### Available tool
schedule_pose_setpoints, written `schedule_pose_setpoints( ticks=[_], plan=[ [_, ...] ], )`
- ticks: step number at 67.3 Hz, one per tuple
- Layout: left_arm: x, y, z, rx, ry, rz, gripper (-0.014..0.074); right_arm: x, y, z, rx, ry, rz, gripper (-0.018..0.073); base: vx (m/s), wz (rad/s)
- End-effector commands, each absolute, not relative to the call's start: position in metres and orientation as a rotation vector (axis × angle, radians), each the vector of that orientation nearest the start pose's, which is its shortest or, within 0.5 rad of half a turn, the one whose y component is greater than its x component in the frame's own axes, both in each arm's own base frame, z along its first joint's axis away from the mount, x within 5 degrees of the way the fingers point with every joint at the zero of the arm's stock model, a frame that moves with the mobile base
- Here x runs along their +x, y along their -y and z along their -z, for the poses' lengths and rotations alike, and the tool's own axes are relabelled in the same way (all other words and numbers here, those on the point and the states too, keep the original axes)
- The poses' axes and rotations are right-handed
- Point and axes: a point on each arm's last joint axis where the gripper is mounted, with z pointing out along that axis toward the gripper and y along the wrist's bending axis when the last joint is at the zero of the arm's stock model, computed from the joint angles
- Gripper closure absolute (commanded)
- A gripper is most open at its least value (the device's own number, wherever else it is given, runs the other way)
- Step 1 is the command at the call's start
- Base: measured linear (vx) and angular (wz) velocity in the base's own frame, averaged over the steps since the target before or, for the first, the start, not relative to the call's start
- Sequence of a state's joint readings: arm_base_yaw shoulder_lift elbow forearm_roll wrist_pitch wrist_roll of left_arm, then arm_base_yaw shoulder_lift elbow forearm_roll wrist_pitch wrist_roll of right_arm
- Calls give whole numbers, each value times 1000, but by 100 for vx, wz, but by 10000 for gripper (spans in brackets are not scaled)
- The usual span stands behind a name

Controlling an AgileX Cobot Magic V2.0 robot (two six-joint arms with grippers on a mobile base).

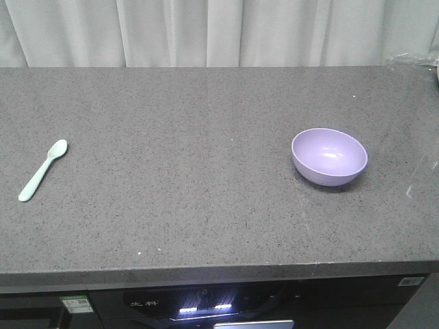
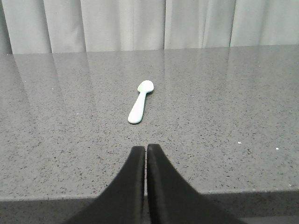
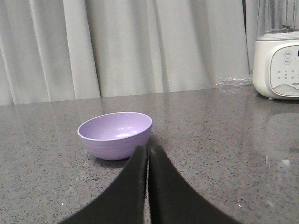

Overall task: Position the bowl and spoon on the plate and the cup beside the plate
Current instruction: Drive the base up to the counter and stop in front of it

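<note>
Your front view overlooks the counter [image 1: 206,226] from above. Wrist views skim it low (left shares the spoon [image 2: 140,101], right the bowl [image 3: 115,134]).

Soft, even, fairly bright light from overhead. The counter [image 2: 210,93] reflects the pale curtain [image 2: 121,23] as a sheen across the middle of both wrist views. The bowl [image 1: 329,156] bears small highlights inside and a faint shadow beneath. Front view slightly grainy.
</note>
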State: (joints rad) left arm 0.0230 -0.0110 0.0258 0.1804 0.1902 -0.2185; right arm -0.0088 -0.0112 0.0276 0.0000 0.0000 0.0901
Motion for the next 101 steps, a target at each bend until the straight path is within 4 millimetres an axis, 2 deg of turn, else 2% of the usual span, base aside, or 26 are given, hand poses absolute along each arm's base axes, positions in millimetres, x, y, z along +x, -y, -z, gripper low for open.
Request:
schedule_pose_setpoints(
  ticks=[1, 101],
  plan=[
    [55, -3, -198, -75, -1589, 5, 603, 55, 1, -210, 66, -1424, -60, 565, 5, 1],
    [55, -3, -198, -75, -1589, 5, 603, 55, 1, -210, 66, -1424, -60, 565, 3, 1]
  ],
)
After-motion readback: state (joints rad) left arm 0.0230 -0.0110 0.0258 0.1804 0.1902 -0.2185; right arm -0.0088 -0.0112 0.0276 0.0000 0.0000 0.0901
